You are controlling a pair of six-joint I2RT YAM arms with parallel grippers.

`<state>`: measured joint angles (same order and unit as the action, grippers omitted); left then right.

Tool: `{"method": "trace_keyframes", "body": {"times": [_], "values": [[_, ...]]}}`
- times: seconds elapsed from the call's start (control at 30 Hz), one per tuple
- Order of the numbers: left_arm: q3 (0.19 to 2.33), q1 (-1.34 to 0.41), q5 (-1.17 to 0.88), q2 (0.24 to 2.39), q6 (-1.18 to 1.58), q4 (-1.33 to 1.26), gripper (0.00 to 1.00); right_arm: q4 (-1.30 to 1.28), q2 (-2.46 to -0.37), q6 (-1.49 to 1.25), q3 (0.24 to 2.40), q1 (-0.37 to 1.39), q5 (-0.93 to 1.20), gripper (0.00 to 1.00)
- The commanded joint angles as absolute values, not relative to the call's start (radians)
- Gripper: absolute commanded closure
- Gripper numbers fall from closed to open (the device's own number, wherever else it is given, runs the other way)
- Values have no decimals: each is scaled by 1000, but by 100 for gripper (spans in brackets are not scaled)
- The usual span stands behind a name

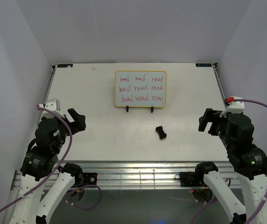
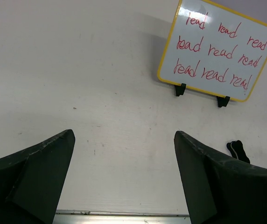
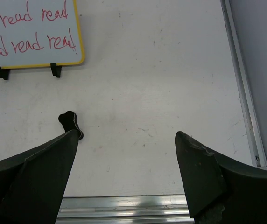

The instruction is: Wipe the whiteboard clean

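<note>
Near edge: the left end effector sits at 8 o'clock of the worktop and the right end effector at 4 o'clock. Each arm is folded above its base and turned inward, fingers spread wide, holding nothing. Farther in, a small black eraser lies at 5 o'clock of the whiteboard. The whiteboard stands toward 12 o'clock, propped on a black wire stand, facing the arms, its long axis running 9 to 3 o'clock. It has a yellow frame, rounded corners and a white face with three rows of red "read".
</note>
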<state>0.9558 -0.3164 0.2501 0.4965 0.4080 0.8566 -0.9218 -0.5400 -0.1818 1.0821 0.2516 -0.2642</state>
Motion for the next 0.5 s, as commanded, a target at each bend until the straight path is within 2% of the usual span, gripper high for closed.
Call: {"method": "trace_keyframes", "body": {"times": [0.0, 0.17, 0.3, 0.4, 0.43, 0.47], "values": [[954, -319, 265, 488, 405, 839, 2, -881, -519, -193, 1071, 253, -273, 10], [953, -319, 229, 500, 419, 831, 2, -821, -486, -192, 1013, 253, -192, 10], [930, -319, 115, 540, 460, 758, 2, -709, -405, -187, 890, 253, -16, 10], [855, -319, -198, 627, 503, 516, 2, -637, -342, -193, 845, 253, 43, 10], [823, -319, -385, 656, 517, 418, 2, -634, -333, -201, 847, 253, 51, 10], [792, -319, -469, 691, 573, 209, 2, -632, -333, -207, 850, 253, 57, 10]]}}
